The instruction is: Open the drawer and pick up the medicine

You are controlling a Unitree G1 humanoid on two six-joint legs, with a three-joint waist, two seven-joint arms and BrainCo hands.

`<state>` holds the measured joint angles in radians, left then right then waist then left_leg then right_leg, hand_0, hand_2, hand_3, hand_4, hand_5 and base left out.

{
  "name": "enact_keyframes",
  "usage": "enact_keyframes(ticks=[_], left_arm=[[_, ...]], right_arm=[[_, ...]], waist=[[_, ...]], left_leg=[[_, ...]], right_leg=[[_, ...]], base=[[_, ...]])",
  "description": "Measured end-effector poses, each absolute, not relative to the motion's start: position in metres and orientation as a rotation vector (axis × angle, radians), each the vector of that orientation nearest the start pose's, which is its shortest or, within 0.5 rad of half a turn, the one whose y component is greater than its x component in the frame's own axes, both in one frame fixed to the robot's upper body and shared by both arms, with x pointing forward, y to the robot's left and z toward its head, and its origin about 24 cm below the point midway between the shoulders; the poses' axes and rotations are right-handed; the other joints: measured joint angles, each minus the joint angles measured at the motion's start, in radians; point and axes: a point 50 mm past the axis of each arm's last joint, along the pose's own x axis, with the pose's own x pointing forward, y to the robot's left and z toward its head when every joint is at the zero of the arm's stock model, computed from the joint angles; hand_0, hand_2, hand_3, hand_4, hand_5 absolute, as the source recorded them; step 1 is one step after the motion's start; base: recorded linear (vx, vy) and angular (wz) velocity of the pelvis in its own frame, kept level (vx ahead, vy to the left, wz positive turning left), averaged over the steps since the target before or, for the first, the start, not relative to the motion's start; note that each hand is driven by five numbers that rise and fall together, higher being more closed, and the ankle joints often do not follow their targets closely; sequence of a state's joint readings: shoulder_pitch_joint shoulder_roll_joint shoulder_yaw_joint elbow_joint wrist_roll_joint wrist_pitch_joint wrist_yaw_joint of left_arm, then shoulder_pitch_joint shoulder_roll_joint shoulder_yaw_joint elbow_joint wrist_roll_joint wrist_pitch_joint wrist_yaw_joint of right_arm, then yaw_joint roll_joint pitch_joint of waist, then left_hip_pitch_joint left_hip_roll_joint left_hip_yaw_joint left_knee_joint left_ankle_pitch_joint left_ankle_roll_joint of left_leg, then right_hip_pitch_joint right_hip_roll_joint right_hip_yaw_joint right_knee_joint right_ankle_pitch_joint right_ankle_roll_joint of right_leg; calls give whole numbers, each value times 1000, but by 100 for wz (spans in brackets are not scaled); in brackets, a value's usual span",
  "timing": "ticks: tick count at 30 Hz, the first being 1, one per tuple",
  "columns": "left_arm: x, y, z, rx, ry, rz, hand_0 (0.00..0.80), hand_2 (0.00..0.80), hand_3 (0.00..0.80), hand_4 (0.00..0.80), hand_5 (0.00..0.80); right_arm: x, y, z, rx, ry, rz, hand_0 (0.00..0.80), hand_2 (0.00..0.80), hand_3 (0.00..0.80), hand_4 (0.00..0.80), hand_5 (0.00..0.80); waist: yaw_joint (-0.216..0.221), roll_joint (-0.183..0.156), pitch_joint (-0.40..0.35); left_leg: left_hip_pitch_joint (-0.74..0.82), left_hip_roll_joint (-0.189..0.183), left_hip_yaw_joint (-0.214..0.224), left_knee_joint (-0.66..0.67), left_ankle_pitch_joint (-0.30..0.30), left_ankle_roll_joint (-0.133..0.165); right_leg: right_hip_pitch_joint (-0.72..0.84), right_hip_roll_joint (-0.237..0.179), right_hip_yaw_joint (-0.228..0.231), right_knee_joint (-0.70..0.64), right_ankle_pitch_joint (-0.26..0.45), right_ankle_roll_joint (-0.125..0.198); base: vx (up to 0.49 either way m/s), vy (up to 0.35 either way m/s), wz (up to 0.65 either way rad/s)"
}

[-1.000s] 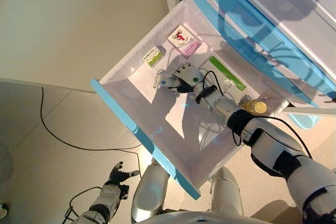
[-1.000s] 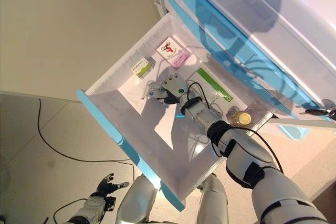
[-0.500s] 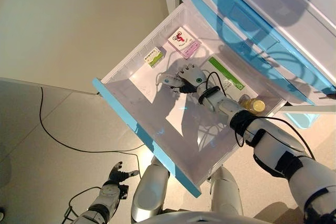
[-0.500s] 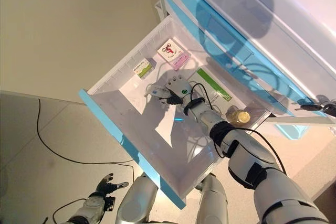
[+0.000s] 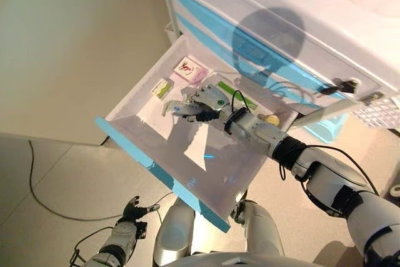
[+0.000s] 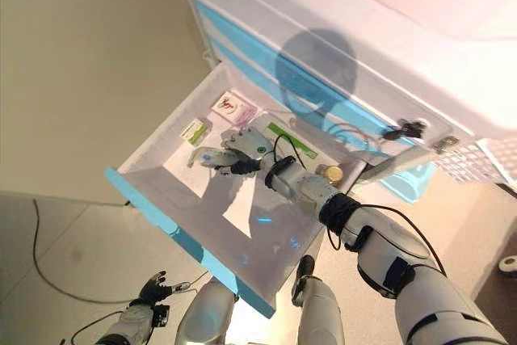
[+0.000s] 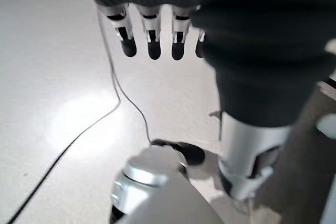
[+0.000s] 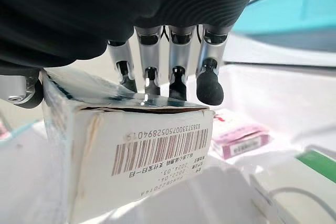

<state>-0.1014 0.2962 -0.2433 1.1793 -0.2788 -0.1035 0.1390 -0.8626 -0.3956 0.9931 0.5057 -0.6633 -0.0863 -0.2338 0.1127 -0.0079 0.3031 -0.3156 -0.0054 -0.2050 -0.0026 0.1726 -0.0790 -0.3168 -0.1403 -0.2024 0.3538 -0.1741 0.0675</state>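
The drawer (image 5: pixel 134 139) stands open, so the pick is in hand: the right robot hand (image 5: pixel 203 101) holds the white medicine box (image 8: pixel 131 150) pinched between thumb and fingers, just above the drawer floor. Next, I judge, comes lifting it clear. The left robot hand (image 5: pixel 132 209) hangs relaxed, low beside the floor.

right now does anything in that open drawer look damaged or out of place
Nothing stands out. The drawer is pulled open, and the right hand pinches a white medicine box with a slightly scuffed edge. The other boxes lie flat inside.
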Motion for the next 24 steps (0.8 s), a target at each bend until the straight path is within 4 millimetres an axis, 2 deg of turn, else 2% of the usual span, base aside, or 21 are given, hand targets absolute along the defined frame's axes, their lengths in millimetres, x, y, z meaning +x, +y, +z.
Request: enact_keyframes(ticks=[2, 5, 8, 9, 11, 15, 17, 21, 22, 24], left_arm=[[135, 248, -143, 256, 1013, 210, 0, 0, 0, 0, 0], [127, 249, -145, 254, 1047, 217, 0, 0, 0, 0, 0], [104, 251, -152, 240, 1112, 238, 0, 0, 0, 0, 0], [99, 251, -153, 237, 1128, 240, 0, 0, 0, 0, 0], [91, 253, -155, 234, 1154, 254, 0, 0, 0, 0, 0], [85, 257, -155, 227, 1174, 278, 0, 0, 0, 0, 0], [72, 259, -157, 246, 1212, 272, 0, 0, 0, 0, 0], [54, 261, -160, 242, 1274, 284, 0, 0, 0, 0, 0], [49, 261, -161, 239, 1287, 284, 0, 0, 0, 0, 0], [45, 260, -161, 236, 1299, 284, 0, 0, 0, 0, 0]], right_arm=[[321, -34, 83, -1438, -617, 691, 800, 800, 800, 800, 800], [308, -37, 79, -1364, -587, 767, 800, 800, 800, 800, 800], [291, -31, 81, -1203, -555, 850, 800, 800, 800, 800, 800], [286, -30, 84, -1134, -540, 869, 800, 800, 800, 800, 800], [281, -30, 88, -1029, -504, 901, 800, 800, 800, 800, 800], [277, -40, 116, -852, -482, 940, 800, 800, 800, 800, 800], [277, -44, 131, -754, -490, 939, 800, 800, 800, 800, 800], [266, -50, 172, -608, -562, 989, 800, 800, 800, 800, 800], [265, -52, 188, -574, -597, 995, 800, 800, 800, 800, 800], [269, -58, 204, -519, -607, 978, 800, 800, 800, 800, 800]], waist=[[-16, -2, -45], [-35, -3, -66], [-44, -2, -94], [-64, 0, -106], [-68, 2, -128], [-65, 3, -156], [-72, 4, -190], [-76, 4, -242], [-75, 3, -265], [-96, -4, -286]], left_leg=[[14, 4, 10, -9, -7, 3], [51, 10, 18, -19, -7, 3], [105, 21, 50, -32, -18, 5], [123, 27, 59, -43, -19, 4], [141, 37, 68, -54, -20, 3], [193, 54, 103, -76, -27, -3], [215, 62, 114, -83, -33, -4], [262, 75, 151, -84, -53, -8], [270, 78, 158, -84, -57, -11], [279, 84, 174, -84, -60, -13]], right_leg=[[11, 3, 3, -10, 3, -2], [47, 9, 8, -31, 8, -2], [96, 21, 28, -71, 19, 1], [114, 27, 31, -91, 26, 3], [137, 36, 32, -118, 38, 1], [187, 52, 35, -168, 60, -3], [209, 58, 40, -196, 64, -4], [281, 76, 57, -278, 93, -8], [295, 84, 58, -295, 97, -10], [317, 87, 57, -319, 104, -12]], base=[[59, -15, -13], [64, -11, -10], [48, -17, -26], [67, -22, -29], [77, -29, -19], [73, -26, -25], [62, -16, -18], [61, -18, -17], [69, -11, -9], [57, -11, -1]])
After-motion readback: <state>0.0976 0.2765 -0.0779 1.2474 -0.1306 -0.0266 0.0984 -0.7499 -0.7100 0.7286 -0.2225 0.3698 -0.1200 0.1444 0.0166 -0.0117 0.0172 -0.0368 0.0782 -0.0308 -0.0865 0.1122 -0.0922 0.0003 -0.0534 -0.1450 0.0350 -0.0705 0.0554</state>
